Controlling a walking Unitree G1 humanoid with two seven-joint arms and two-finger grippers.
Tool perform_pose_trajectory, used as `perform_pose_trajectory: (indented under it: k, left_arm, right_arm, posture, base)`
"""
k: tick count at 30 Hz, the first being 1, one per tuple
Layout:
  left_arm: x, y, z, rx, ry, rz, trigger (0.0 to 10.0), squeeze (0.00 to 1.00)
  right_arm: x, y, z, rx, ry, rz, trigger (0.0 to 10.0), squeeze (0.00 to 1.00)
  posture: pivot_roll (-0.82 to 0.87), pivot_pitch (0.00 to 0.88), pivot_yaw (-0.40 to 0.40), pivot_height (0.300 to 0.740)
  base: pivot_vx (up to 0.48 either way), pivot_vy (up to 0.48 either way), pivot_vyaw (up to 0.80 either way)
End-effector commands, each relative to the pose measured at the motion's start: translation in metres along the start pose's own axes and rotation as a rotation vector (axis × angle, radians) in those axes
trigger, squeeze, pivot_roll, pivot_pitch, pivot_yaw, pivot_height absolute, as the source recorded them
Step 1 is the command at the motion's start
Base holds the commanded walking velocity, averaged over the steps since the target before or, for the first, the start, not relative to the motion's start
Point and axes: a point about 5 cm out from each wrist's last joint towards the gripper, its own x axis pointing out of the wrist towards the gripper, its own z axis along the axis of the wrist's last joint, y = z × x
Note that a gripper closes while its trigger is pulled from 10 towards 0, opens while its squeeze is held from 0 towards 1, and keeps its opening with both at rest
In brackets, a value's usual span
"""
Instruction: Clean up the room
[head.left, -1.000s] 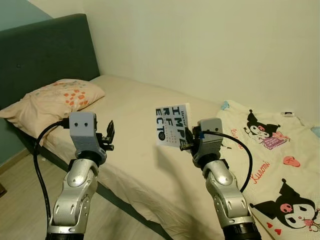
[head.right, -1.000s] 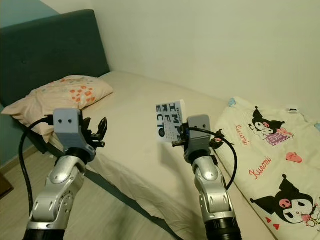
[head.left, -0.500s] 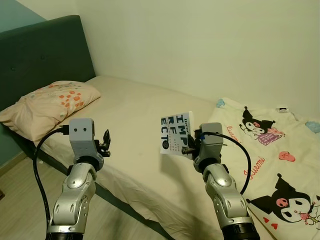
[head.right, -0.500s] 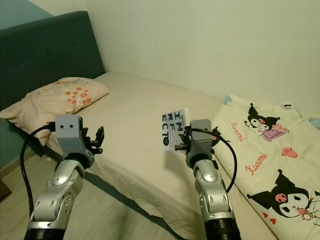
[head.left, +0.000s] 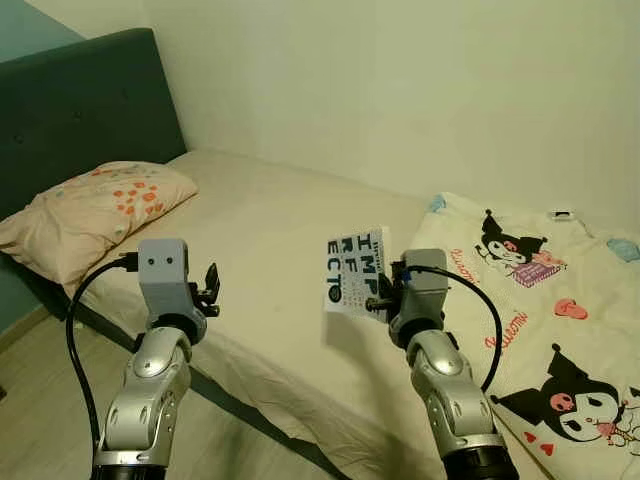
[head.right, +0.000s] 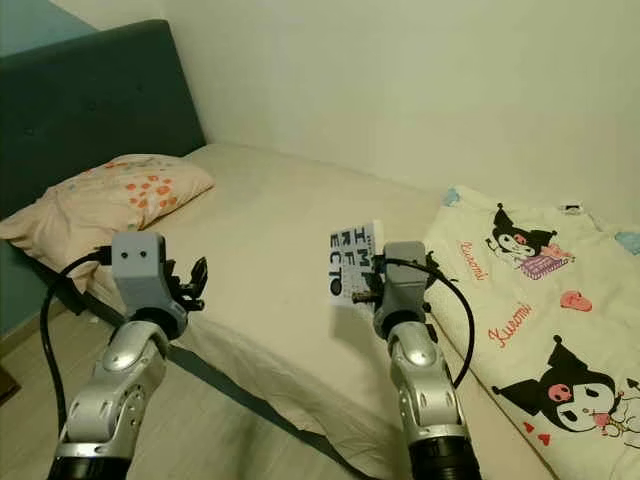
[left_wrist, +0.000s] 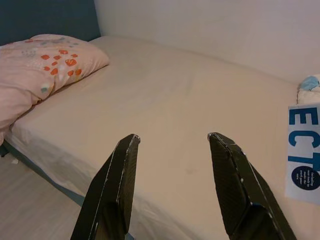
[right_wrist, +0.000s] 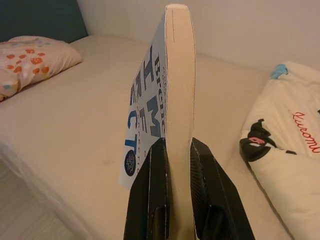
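A white book (head.left: 356, 271) with large blue letters stands upright in the air over the bed's near side, and my right gripper (right_wrist: 176, 150) is shut on its lower edge. The two black fingers (right_wrist: 150, 180) press either side of the book (right_wrist: 170, 90). My left gripper (left_wrist: 172, 137) is raised over the bed's near edge, open, with nothing between its fingers. In the head views the left gripper (head.left: 208, 285) sits left of the book, a little lower.
A beige bed (head.left: 270, 220) with a dark headboard (head.left: 80, 110) runs along the wall. A floral pillow (head.left: 95, 205) lies at its head. A cartoon-print blanket (head.left: 540, 300) covers the right side. Wooden floor (head.left: 40, 400) lies at the lower left.
The camera has shifted, so the whole scene sits a little differently. My left gripper has dropped slightly. The right gripper still holds the book, now a little lower and further right.
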Motion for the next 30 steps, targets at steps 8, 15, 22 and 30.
perform_pose_trajectory:
  k: [8,15,22,30]
  left_arm:
    - [-0.002,0.001,-0.008,-0.004,0.045,0.022,10.0,0.0]
    - [-0.003,0.0,-0.008,-0.008,0.051,0.028,10.0,0.0]
    - [-0.005,0.002,-0.01,-0.006,0.07,0.048,10.0,0.0]
    - [-0.008,0.006,-0.014,-0.009,0.118,0.075,10.0,0.0]
  right_arm:
    - [0.004,0.007,0.008,-0.042,-0.02,0.041,10.0,0.0]
    - [0.004,0.009,0.007,-0.052,-0.017,0.055,10.0,0.0]
    - [0.004,0.01,0.007,-0.059,-0.011,0.07,10.0,0.0]
    - [0.001,0.017,0.003,-0.068,0.013,0.143,10.0,0.0]
  posture:
    - [-0.06,0.048,-0.014,0.74]
    - [-0.06,0.056,-0.019,0.74]
    - [-0.06,0.06,-0.025,0.74]
    - [-0.06,0.062,-0.029,0.74]
  base:
    - [0.0,-0.229,0.4]
    - [0.0,-0.48,0.8]
    - [0.0,-0.343,0.8]
    - [0.0,0.24,0.2]
